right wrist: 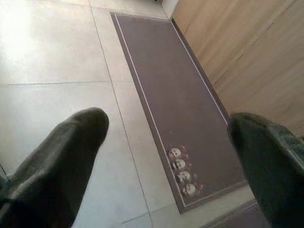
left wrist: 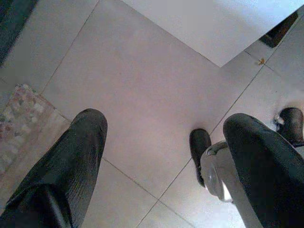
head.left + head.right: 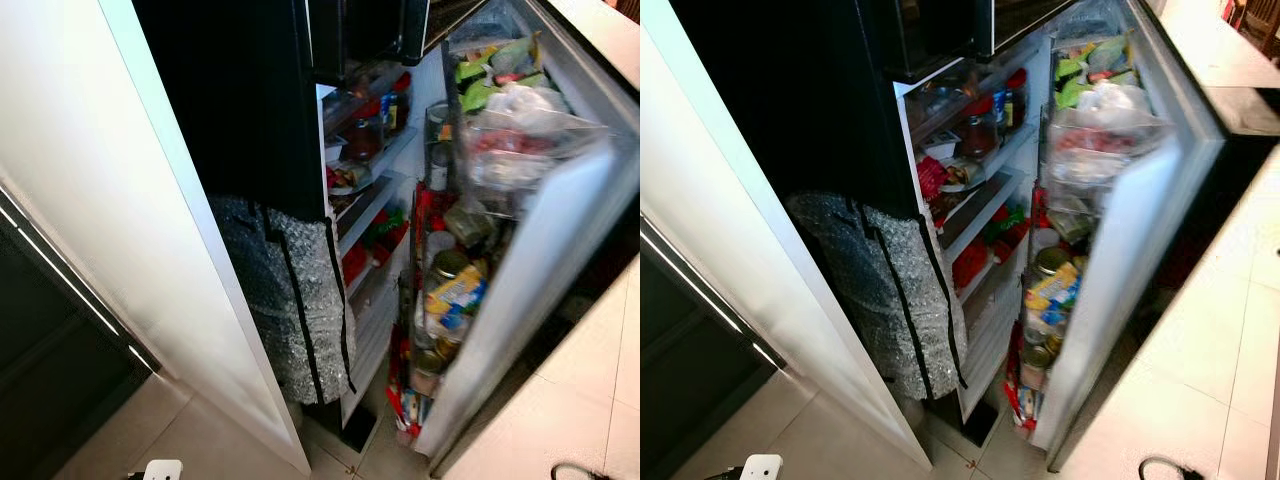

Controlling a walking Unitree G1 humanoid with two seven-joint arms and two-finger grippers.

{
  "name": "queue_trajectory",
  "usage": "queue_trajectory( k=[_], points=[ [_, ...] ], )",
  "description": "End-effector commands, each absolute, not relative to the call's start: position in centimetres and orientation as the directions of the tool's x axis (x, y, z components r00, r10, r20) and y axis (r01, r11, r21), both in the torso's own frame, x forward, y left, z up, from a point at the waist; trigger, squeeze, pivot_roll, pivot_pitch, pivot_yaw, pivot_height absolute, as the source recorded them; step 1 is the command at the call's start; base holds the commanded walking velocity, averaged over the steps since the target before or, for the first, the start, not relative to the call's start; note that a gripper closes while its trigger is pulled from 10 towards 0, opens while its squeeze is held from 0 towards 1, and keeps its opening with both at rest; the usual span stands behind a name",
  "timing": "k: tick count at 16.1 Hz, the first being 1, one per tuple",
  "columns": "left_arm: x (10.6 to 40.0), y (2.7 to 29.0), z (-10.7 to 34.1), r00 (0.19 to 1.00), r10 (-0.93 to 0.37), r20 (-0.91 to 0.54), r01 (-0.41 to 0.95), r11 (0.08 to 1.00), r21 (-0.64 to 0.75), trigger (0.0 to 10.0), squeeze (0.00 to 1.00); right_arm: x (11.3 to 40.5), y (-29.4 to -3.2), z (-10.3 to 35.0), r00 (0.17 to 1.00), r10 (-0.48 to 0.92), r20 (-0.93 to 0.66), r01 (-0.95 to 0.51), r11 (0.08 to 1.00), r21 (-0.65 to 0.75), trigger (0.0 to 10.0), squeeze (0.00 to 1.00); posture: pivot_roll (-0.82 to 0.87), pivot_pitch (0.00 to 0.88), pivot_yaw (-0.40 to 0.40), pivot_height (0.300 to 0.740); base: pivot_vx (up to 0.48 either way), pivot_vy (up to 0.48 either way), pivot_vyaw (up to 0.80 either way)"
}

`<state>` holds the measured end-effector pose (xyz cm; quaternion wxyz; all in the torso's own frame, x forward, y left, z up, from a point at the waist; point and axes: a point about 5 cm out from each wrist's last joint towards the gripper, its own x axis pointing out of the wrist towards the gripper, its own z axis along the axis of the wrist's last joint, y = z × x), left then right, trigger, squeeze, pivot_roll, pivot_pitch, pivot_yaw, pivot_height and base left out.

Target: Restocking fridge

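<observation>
Both grippers hang with fingers spread wide and empty: the left gripper (image 2: pixel 164 142) points down at pale floor tiles (image 2: pixel 142 80), the right gripper (image 1: pixel 168 142) above a brown floor mat (image 1: pixel 180 104). Ahead, the fridge (image 3: pixel 375 190) stands open, shelves packed with jars and containers, its door (image 3: pixel 530 270) swung right with crowded racks. A silvery insulated bag (image 3: pixel 295 300) hangs just left of the shelves.

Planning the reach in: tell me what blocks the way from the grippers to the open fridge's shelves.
Both grippers, left and right, hang open, pointing at the tiled floor. A silver bubble-foil bag with black straps hangs left of the white fridge shelves; the shelves look unobstructed.
</observation>
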<state>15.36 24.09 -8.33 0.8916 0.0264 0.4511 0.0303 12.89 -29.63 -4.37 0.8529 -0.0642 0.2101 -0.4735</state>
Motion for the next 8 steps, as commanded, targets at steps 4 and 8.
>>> queue_trajectory(
  k=[4, 8],
  points=[
    [15.3, 25.1, -8.1, 0.582, 0.101, -0.807, -0.035, 0.994, 0.099, 10.0, 0.00, 15.6, -30.0, -2.4, 0.556, -0.809, -0.191, 0.763, 0.588, -0.267, 10.0, 0.00, -0.04, 0.041, 0.091, 0.740, 0.000, 0.000, 0.00],
    [15.5, 25.2, -8.0, 0.586, 0.107, -0.803, -0.038, 0.994, 0.104, 10.0, 0.00, 22.1, -27.4, 1.3, 0.849, -0.527, -0.034, 0.509, 0.835, -0.210, 10.0, 0.00, -0.03, 0.051, 0.094, 0.740, 0.000, 0.000, 0.00]
  ],
)
